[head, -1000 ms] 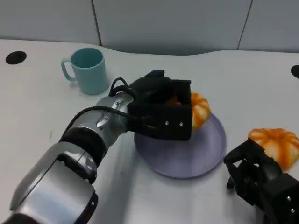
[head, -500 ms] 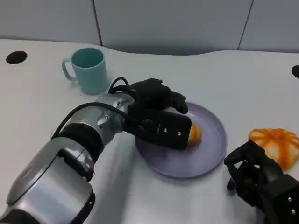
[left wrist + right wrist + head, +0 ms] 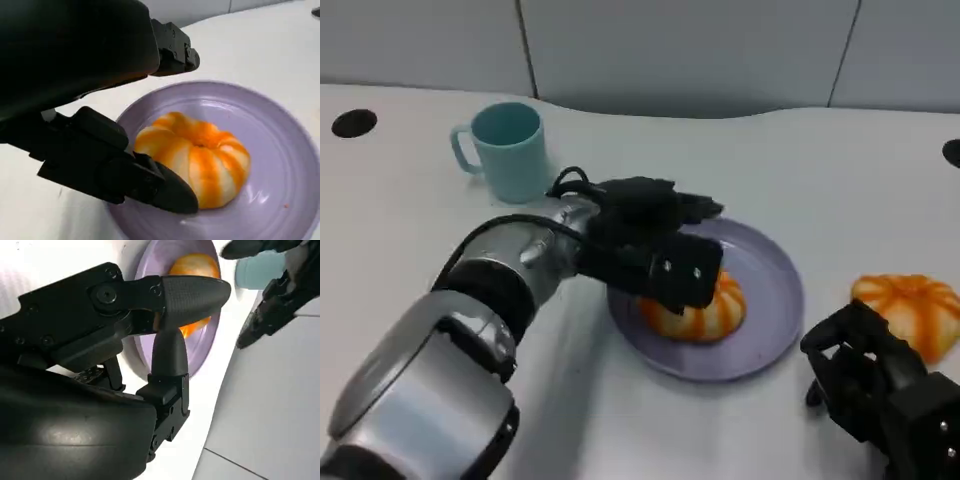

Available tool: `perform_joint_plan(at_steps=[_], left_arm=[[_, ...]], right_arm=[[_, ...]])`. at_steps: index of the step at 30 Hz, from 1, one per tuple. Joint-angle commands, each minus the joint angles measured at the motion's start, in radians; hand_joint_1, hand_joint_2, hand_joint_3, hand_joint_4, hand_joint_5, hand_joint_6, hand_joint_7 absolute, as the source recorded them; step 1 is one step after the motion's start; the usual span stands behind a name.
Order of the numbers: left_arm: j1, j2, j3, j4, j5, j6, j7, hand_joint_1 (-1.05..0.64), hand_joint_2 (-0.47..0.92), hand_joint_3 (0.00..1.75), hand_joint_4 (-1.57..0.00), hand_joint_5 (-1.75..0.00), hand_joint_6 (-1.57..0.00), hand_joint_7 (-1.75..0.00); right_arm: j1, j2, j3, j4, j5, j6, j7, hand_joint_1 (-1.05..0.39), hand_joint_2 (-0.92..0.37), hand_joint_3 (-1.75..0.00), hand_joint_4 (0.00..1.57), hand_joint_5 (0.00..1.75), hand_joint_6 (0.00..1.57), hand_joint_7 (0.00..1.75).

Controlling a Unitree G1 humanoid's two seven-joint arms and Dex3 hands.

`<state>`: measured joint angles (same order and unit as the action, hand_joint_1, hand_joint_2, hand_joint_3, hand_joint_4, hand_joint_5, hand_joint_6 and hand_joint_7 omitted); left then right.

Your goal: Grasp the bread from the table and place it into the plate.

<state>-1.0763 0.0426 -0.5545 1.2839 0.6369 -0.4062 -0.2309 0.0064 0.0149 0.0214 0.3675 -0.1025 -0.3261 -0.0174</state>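
Fingers of the right hand (image 3: 880, 395), at the lower right of the head view, were curled in on nothing, and that hand sat idle on the white worktop (image 3: 410, 230). Just beyond it, at the right edge of the frame, a second orange-striped bun (image 3: 912, 310) lay on the worktop, apart from the plate.

At the centre of the frame the bread (image 3: 698, 310) rested flat inside the purple plate (image 3: 775, 300), toward its left half. The left hand (image 3: 655, 255) hovered over it with its fingers spread; in the left wrist view one finger (image 3: 165, 187) lay right against the bread's (image 3: 197, 162) near side, and whether it actually touched could not be told, while the others stood clear above the plate (image 3: 280, 135). It gripped nothing.

To finish the release cleanly, the hand would do best to lift straight up with the fingers held wide, so that the close finger did not drag the bread toward the rim. Any sideways pull to the left looked risky, since the bread sat nearer that edge.

Farther off, at the upper left of the frame, a teal mug (image 3: 507, 150) stood upright, well apart from the plate and out of the arm's likely way.
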Motion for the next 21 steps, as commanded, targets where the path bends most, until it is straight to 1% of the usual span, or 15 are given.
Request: perform_joint_plan(at_steps=[1, 3, 6, 8, 10, 13, 14, 15, 17, 20, 21], left_arm=[[0.024, 0.065, 0.157, -0.034, -0.174, -0.059, -0.102, -0.96, 0.92, 0.02, 0.00, 0.00, -0.01, -0.01], [0.051, 0.088, 0.227, -0.053, -0.255, -0.087, -0.155, -0.95, 0.92, 0.06, 0.00, 0.00, -0.02, -0.01], [0.058, 0.093, 0.239, -0.064, -0.270, -0.090, -0.178, -0.95, 0.92, 0.07, 0.00, 0.00, -0.02, -0.01], [0.160, 0.139, 0.391, -0.134, -0.480, -0.115, -0.361, -0.94, 0.92, 0.07, 0.00, 0.00, -0.04, -0.02], [0.265, 0.177, 0.506, -0.220, -0.650, -0.114, -0.502, -0.93, 0.92, 0.09, -0.01, 0.00, -0.07, -0.03], [0.352, 0.200, 0.558, -0.322, -0.736, -0.088, -0.570, -0.96, 0.92, 0.14, -0.06, -0.03, -0.10, -0.04], [0.409, 0.213, 0.589, -0.376, -0.783, -0.086, -0.595, -0.96, 0.92, 0.14, -0.07, -0.04, -0.10, -0.04], [0.466, 0.220, 0.623, -0.429, -0.835, -0.071, -0.614, -0.91, 0.92, 0.17, -0.19, -0.10, -0.16, -0.06], [0.573, 0.227, 0.676, -0.533, -0.916, -0.022, -0.623, -0.84, 0.92, 0.18, -0.33, -0.18, -0.25, -0.08], [0.706, 0.217, 0.707, -0.646, -0.960, 0.020, -0.592, -0.76, 0.92, 0.17, -0.46, -0.27, -0.31, -0.09], [0.753, 0.209, 0.714, -0.670, -0.968, 0.028, -0.580, -0.73, 0.92, 0.18, -0.46, -0.45, -0.38, -0.08]], right_arm=[[-0.007, -0.018, -0.010, 0.008, 0.012, -0.009, 0.003, -0.29, -0.92, -0.44, 0.63, 1.75, 0.39, 1.75], [-0.009, -0.019, -0.011, 0.015, 0.012, -0.017, 0.004, -0.29, -0.92, -0.44, 0.63, 1.75, 0.38, 1.75], [-0.010, -0.019, -0.011, 0.018, 0.012, -0.019, 0.005, -0.29, -0.92, -0.44, 0.63, 1.75, 0.38, 1.75], [-0.015, -0.019, -0.013, 0.022, 0.004, -0.016, -0.009, -0.28, -0.92, -0.44, 0.63, 1.75, 0.39, 1.75], [-0.017, -0.020, -0.016, 0.016, 0.001, 0.003, -0.015, -0.30, -0.92, -0.43, 0.65, 1.75, 0.40, 1.75], [-0.014, -0.019, -0.018, 0.001, 0.010, 0.022, -0.010, -0.30, -0.92, -0.43, 0.64, 1.75, 0.37, 1.74], [-0.013, -0.019, -0.018, -0.001, 0.007, 0.021, -0.014, -0.30, -0.92, -0.43, 0.63, 1.75, 0.37, 1.74], [-0.012, -0.018, -0.018, -0.003, 0.006, 0.021, -0.016, -0.29, -0.92, -0.43, 0.63, 1.75, 0.37, 1.74], [-0.013, -0.022, -0.014, -0.003, -0.004, 0.022, -0.022, -0.29, -0.92, -0.42, 0.64, 1.75, 0.38, 1.74], [-0.014, -0.022, -0.014, -0.001, -0.001, 0.025, -0.020, -0.31, -0.92, -0.42, 0.64, 1.75, 0.38, 1.74], [-0.013, -0.021, -0.014, -0.002, 0.001, 0.025, -0.020, -0.31, -0.92, -0.42, 0.64, 1.75, 0.38, 1.74]])
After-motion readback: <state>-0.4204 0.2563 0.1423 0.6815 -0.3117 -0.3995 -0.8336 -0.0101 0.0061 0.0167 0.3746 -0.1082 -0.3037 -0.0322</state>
